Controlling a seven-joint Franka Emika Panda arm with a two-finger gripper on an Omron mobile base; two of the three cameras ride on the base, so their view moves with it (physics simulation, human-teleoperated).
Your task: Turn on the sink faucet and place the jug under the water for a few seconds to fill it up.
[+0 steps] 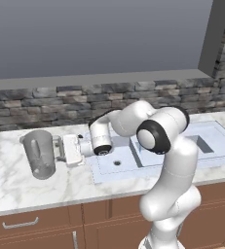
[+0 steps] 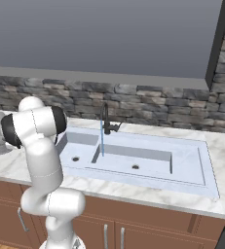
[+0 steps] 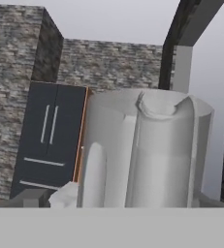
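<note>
On the counter [image 1: 11, 180] in the left base view, the jug [image 1: 38, 153] stands upright, left of the sink [image 1: 109, 168]; the end effector [image 1: 60, 148] reaches sideways at its handle, jaws spread wide, contact hard to judge. From the right base view, water runs from the sink faucet [image 2: 105, 119], the arm hiding a small part of the jug. The hand view has the jug looming close, fingertips indistinct.
</note>
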